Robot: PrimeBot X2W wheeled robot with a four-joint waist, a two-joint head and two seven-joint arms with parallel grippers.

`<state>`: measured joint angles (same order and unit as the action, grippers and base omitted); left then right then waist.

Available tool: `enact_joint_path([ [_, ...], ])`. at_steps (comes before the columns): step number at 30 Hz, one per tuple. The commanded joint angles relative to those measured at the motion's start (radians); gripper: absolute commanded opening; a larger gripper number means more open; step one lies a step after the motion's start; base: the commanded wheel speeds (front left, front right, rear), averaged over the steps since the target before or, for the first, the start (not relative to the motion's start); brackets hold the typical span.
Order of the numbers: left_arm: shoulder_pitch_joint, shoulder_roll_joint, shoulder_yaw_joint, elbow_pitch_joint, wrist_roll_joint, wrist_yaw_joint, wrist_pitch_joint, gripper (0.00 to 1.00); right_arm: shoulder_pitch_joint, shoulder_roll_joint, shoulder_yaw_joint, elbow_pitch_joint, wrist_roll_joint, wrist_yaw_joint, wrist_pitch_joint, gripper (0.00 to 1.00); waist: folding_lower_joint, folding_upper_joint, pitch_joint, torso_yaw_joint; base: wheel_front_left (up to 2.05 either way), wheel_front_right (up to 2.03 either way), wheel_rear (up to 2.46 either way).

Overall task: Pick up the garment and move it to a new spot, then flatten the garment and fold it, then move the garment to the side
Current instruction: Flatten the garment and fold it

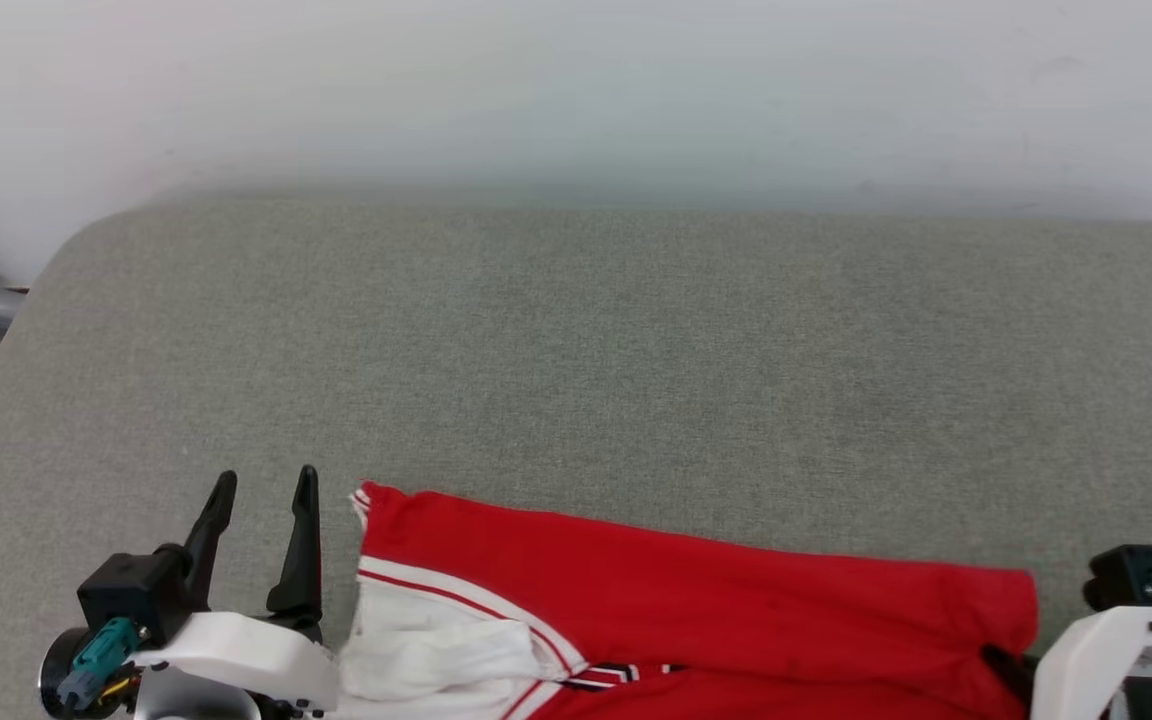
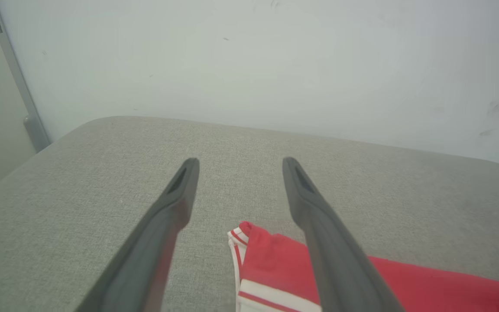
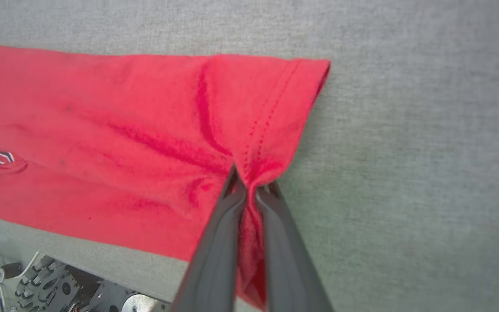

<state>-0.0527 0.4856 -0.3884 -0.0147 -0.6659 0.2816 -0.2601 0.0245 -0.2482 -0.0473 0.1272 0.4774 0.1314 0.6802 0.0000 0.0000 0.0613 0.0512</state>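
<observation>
At near edge of grey fabric counter (image 1: 576,350): garment (image 1: 696,600) stretched left to right, red body mostly flat. White sleeve (image 1: 436,640) with red-white trim bunched at left end. At right end (hem side): right gripper (image 3: 251,184) closed, pinching red hem between fingertips, cloth puckered into creases at pinch. Left gripper (image 1: 266,480) just beside garment's left corner, fingers spread wide, holding nothing, clear of cloth. Pale wall (image 1: 576,90) behind counter.
</observation>
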Motion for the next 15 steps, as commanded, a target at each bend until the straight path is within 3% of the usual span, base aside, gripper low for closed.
enact_joint_path([
  [1, 0.015, 0.0, -0.002, 0.001, -0.003, 0.002, -0.004, 1.0, 0.0, -0.02, -0.024, -0.008, -0.001, -0.002, 0.003, 0.0, 0.0, 0.0, -0.01, -0.008, 0.0, 0.0, 0.0],
  [9, 0.031, 0.0, -0.008, 0.0, -0.008, 0.008, 0.004, 1.0, 0.037, -0.054, -0.205, -0.028, -0.006, -0.002, 0.041, 0.0, 0.0, 0.0, -0.03, -0.027, 0.0, 0.0, 0.0],
  [15, 0.036, -0.001, -0.012, 0.001, -0.011, 0.009, 0.006, 1.0, 0.04, -0.016, -0.313, -0.048, 0.025, -0.001, 0.092, 0.0, 0.0, 0.0, -0.034, -0.035, 0.0, 0.0, 0.0],
])
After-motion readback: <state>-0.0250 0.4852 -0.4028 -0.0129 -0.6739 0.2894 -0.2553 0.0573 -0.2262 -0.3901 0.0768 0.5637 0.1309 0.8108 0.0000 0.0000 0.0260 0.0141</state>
